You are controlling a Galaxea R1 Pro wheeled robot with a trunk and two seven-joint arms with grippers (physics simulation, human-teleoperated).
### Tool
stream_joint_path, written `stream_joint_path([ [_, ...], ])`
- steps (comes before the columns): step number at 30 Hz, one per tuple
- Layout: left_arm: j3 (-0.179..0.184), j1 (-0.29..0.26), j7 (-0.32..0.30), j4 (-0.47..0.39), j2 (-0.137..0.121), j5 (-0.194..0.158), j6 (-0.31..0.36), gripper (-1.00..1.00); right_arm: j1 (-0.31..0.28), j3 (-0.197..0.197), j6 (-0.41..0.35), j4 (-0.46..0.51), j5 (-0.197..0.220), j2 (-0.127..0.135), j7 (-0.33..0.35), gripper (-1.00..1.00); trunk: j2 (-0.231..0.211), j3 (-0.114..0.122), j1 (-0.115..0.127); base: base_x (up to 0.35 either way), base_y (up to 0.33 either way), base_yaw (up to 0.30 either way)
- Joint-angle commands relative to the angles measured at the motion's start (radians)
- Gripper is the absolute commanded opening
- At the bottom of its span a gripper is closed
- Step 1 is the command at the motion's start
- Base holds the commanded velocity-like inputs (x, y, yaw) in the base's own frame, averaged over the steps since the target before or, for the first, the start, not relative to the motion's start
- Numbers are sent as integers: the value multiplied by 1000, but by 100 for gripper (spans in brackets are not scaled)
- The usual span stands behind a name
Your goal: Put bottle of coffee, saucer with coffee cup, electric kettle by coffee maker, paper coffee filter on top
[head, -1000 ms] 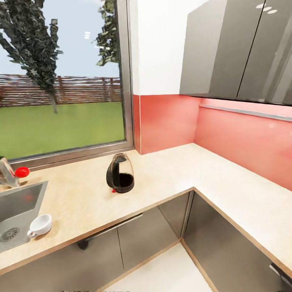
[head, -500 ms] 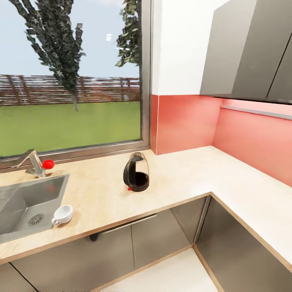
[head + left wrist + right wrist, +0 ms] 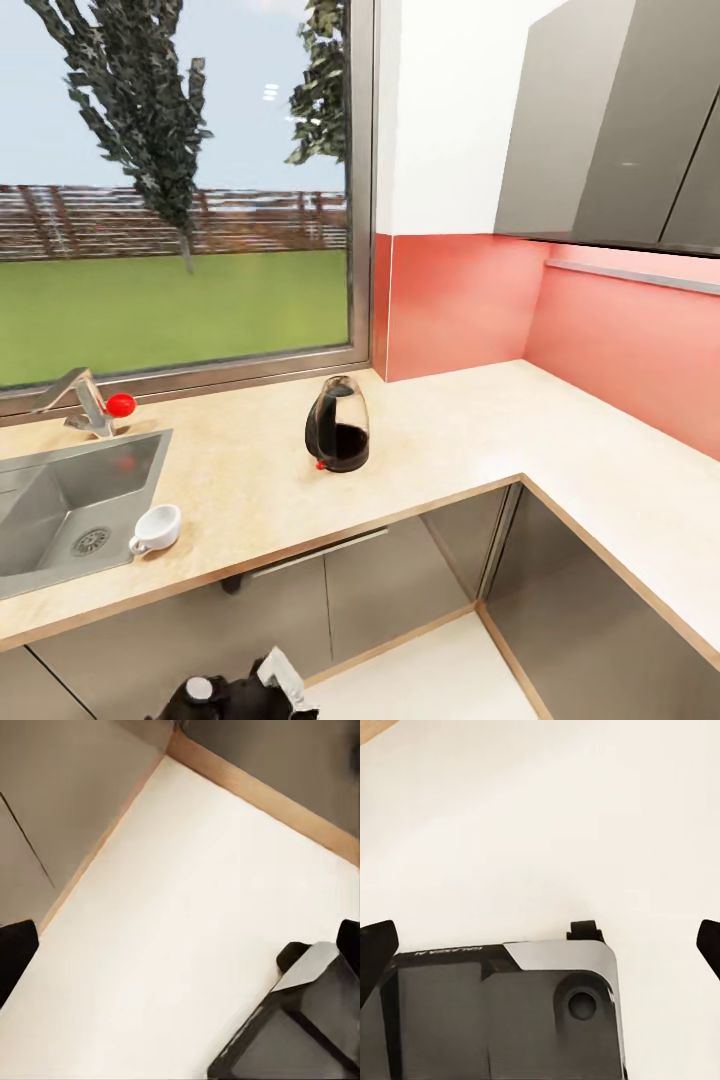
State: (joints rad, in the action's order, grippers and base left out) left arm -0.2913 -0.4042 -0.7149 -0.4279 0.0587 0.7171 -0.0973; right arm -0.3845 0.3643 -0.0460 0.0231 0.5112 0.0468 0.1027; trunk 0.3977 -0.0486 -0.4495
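The electric kettle, dark-tinted glass with a black loop handle, stands upright on the kitchen countertop below the window. The white coffee cup sits on the worktop at the sink's front right corner, its handle turned left. In the left wrist view, my left gripper is open above pale floor, with nothing between its black fingertips. The right wrist view has my right gripper open too, over floor and my own grey base. Saucer, coffee bottle, shelf and coffee maker are out of view.
A steel sink with a red-knobbed faucet is set in the worktop at left. The counter turns a corner along the red backsplash. Grey wall cabinets hang above. A dark part of my body shows low down.
The camera swung left a second ago, bringing the sink further into view, then held still. A dark part of my body has come into the head view's lower edge.
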Motion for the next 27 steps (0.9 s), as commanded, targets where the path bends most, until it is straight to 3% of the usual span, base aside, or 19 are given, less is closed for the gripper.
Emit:
stream_joint_path([
  [1, -6, -63, -124, -3, 0, 13, 35, 100, -1, 8, -5, 1, 10, 1, 2, 100, 2, -3, -1, 0, 0, 0],
  [3, -6, -154, -292, -6, -2, 11, 106, 100, -1, 8, -5, 1, 10, 1, 3, 100, 2, -3, -1, 0, 0, 0],
  [4, -7, -188, -347, -6, -2, 11, 125, 100, -1, 8, -5, 1, 10, 1, 3, 100, 2, -3, -1, 0, 0, 0],
  [8, -14, -320, -523, -6, 0, 4, 171, 100, -1, 10, -5, 1, 9, 1, 3, 100, 2, -3, -1, 0, 0, 0],
  [10, -15, -367, -600, -5, -1, -12, 226, 100, -1, 10, -5, 1, 9, 0, 3, 100, 2, -3, -1, 0, 0, 0],
  [11, -15, -401, -675, -7, -1, -33, 286, 100, -1, 10, -5, 1, 9, 0, 3, 100, 2, -3, -1, 0, 0, 0],
  [13, -15, -433, -730, -12, 1, -55, 327, 100, -1, 10, -5, 1, 9, -1, 3, 100, 2, -3, -1, 0, 0, 0],
  [14, -17, -468, -761, -25, 3, -82, 353, 100, -1, 10, -5, 1, 9, -1, 3, 100, 2, -3, -1, 0, 0, 0],
  [17, -16, -511, -773, -36, 4, -132, 413, 100, -1, 10, -5, 1, 9, -1, 3, 100, 2, -3, -1, 0, 0, 0],
  [20, -15, -535, -770, -82, 4, -159, 471, 100, -1, 10, -5, 1, 9, -1, 3, 100, 2, -3, -1, 0, 0, 0],
  [24, -15, -539, -760, -173, -4, -164, 487, 100, -1, 10, -5, 2, 11, -4, 3, 100, 2, -3, -1, 0, 0, 0],
  [27, -18, -526, -718, -238, -26, -164, 486, 100, -1, 10, -5, 6, 14, -9, 3, 100, 2, -3, -1, 0, 0, 0],
])
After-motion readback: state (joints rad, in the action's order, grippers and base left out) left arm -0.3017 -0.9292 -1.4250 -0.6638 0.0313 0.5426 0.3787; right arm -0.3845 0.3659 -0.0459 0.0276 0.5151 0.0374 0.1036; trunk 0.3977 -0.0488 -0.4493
